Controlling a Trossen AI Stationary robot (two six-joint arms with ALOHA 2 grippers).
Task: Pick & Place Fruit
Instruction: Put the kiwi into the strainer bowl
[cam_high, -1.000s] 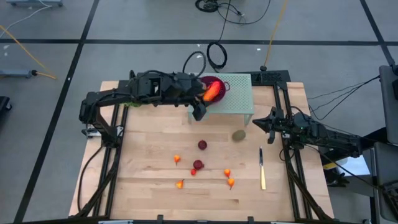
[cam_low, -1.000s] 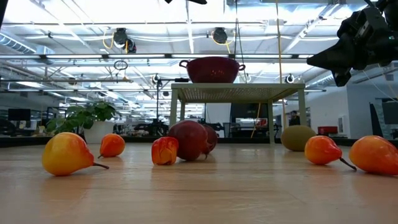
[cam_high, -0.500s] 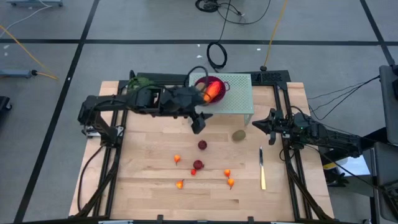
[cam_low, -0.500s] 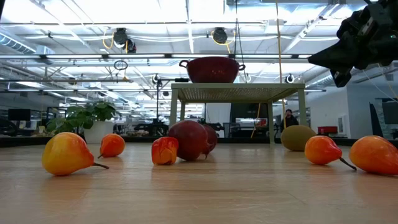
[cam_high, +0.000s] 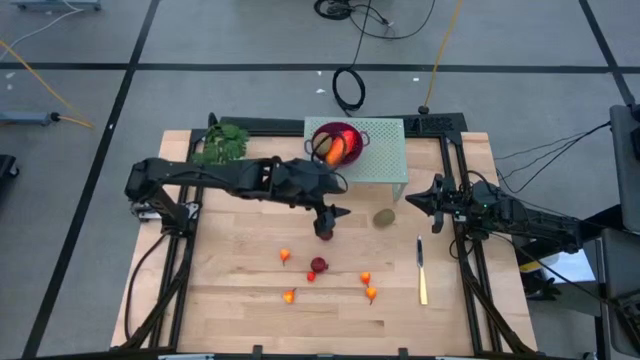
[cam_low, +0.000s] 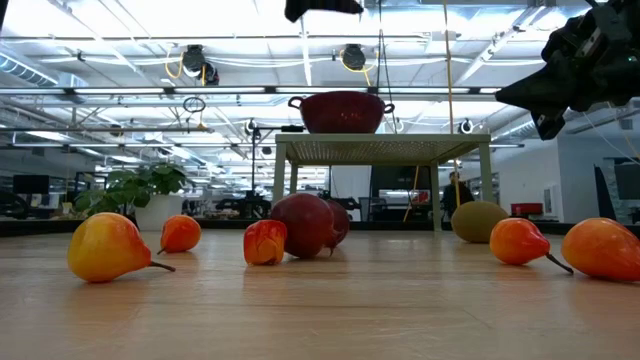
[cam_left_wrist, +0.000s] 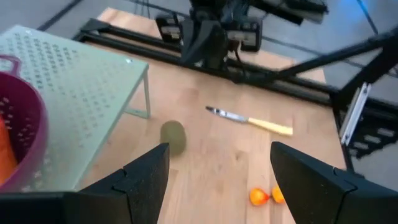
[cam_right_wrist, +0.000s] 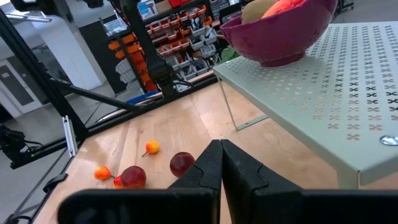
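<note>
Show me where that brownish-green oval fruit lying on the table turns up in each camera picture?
High view: oval fruit, just off the rack's corner.
Low view, right of the rack.
Left wrist view, beside the rack's leg.
Right wrist view: not in it.
Shared landmark: the pale green perforated rack.

Bowl (cam_high: 350, 140) magenta, on pale green stand (cam_high: 385, 160) with punched dot pattern; pear (cam_low: 108, 247) yellow-to-red; ball (cam_right_wrist: 181, 163) dark red; kiwi (cam_left_wrist: 173, 135) brownish-green; knife (cam_high: 421, 272) yellowish; table (cam_high: 240, 290) light wood
</note>
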